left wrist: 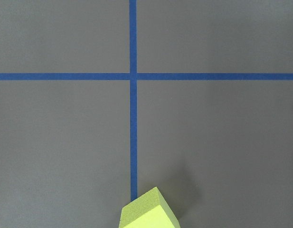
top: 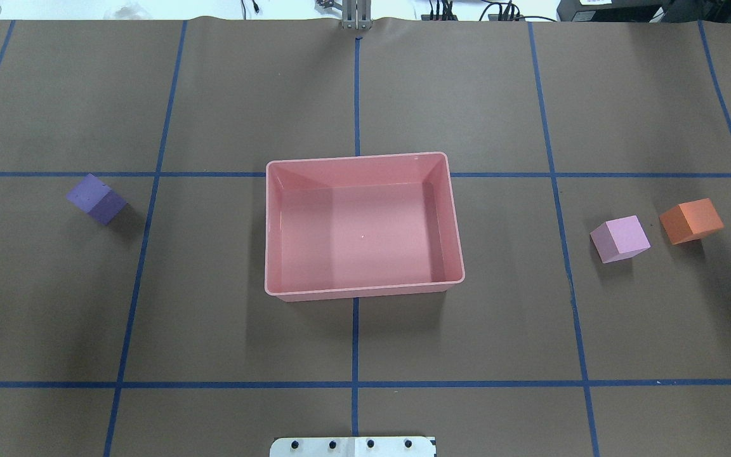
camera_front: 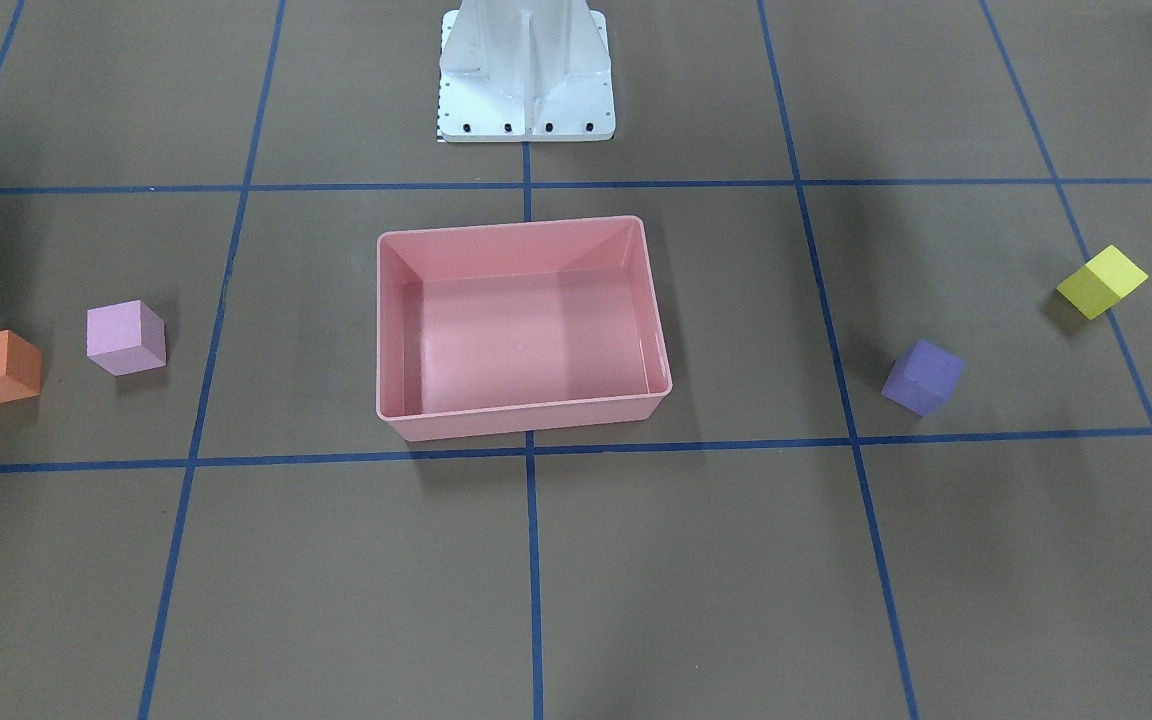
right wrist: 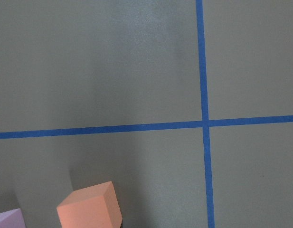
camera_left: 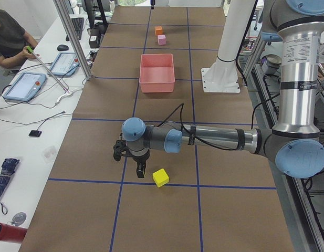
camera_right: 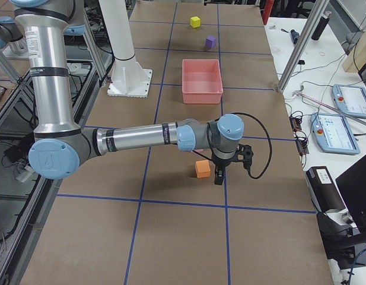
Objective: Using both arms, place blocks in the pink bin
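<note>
The pink bin (camera_front: 526,408) stands empty at the table's middle, also in the overhead view (top: 365,292). The orange block (top: 691,220) and light pink block (top: 620,238) lie on its right; the purple block (top: 97,198) lies on its left. The yellow block (camera_front: 1101,282) lies further out to the left, outside the overhead view. My left gripper (camera_left: 140,172) hangs just beside the yellow block (camera_left: 160,177). My right gripper (camera_right: 218,177) hangs just beside the orange block (camera_right: 202,168). Both grippers are open. Neither wrist view shows fingers.
The white pedestal (camera_front: 526,70) stands on the robot's side of the bin. Blue tape lines grid the brown table. A side table with tablets (camera_left: 26,85), a metal post (camera_left: 72,42) and a seated operator (camera_left: 9,34) runs along the far edge.
</note>
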Tool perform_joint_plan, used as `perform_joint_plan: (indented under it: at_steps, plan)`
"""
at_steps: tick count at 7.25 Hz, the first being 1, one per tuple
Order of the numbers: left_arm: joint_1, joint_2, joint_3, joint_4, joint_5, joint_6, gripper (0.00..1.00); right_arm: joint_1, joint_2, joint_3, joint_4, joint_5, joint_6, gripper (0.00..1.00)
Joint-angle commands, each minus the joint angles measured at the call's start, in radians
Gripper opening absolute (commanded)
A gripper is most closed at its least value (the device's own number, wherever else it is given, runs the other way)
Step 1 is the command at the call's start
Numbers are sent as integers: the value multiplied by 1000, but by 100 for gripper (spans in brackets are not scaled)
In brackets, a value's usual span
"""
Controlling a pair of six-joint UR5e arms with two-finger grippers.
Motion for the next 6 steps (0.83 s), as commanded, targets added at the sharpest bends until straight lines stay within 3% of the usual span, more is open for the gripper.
perform_joint_plan:
  at_steps: [1,5,6]
  plan:
    - [0,-18,-3,-1,2,-2,100,14,-51,37,-7,2,-13,100]
    - [-2,2,-21,-6,6,11,100,11,-60,60,-3,16,0,100]
    - [-2,29,-15,-60,0,2,100,10,-63,66,-4,25,1,100]
